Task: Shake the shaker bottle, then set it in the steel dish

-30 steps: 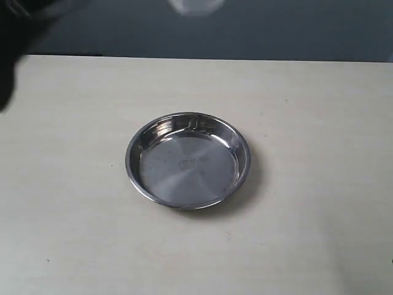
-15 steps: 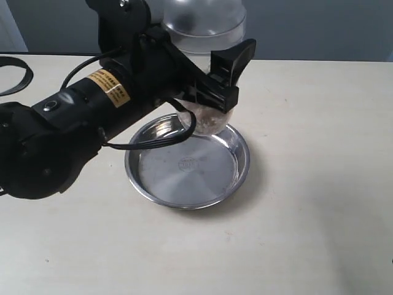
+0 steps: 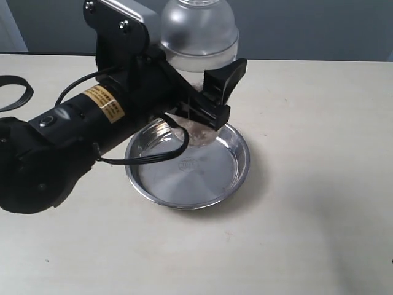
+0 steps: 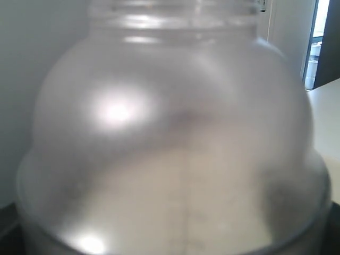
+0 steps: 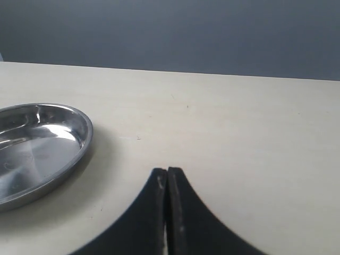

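**One step open: bottle held over dish, not yet let go**

1. Position of the bottle. In the exterior view the bottle (image 3: 198,37) stands upright at upper centre of the frame. Its frosted dome is at the top edge and its base is still well above the dish, in line with its rear part. Pale brown granules (image 3: 198,130) lie settled in the base. The base does not touch the dish floor yet.

2. Left gripper (image 3: 198,104). The jaws stand wide and clamp the bottle's body from both sides. In the left wrist view the dome fills almost the whole frame.

3. Right gripper (image 5: 167,212). The fingers are pressed together with nothing between them. It hangs over bare table (image 5: 255,133), with the dish at the left edge of its view, well apart.

4. Progress. A single moment cannot confirm the shake. The upright bottle, the settled granules and the descent toward the dish suggest the setting-down stage.

5. Remaining work, as judged:
   - seat the base flat on the dish floor;
   - spread the jaws clear of the bottle;
   - lift the arm away without tipping the bottle.
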`<act>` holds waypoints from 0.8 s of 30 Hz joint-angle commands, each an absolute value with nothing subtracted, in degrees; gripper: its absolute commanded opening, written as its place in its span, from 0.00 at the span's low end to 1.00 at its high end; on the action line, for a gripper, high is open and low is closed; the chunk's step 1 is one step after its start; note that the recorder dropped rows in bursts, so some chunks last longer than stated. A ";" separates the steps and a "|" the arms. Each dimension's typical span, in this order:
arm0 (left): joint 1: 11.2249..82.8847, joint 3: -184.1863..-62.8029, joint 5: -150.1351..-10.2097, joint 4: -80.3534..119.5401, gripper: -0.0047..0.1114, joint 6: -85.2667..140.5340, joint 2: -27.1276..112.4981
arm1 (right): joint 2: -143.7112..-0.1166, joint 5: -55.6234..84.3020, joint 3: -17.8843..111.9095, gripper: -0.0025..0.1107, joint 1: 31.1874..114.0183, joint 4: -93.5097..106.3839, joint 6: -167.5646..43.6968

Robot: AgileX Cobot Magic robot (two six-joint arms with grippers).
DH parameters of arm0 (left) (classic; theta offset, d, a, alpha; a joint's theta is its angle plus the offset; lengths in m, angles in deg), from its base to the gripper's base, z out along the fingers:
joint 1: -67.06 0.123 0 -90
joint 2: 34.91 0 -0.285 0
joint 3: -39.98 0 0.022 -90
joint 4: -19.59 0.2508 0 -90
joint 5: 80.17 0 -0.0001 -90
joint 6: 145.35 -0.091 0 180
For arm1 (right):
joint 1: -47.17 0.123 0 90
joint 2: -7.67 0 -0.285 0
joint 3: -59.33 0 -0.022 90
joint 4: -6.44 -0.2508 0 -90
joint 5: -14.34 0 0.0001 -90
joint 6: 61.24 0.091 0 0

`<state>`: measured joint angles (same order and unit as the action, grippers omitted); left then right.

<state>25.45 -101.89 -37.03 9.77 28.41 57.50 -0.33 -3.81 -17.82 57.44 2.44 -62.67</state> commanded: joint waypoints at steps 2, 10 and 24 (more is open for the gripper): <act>25.20 -98.92 -30.01 6.15 0.04 28.44 56.86 | -0.12 -3.24 -17.88 0.02 57.45 2.71 -62.73; 25.20 -96.64 -28.48 5.97 0.04 28.44 56.86 | -0.12 -3.24 -17.88 0.02 57.45 2.71 -62.73; 25.20 -95.21 -19.85 3.81 0.04 33.30 65.50 | -0.12 -3.24 -17.88 0.02 57.45 2.71 -62.73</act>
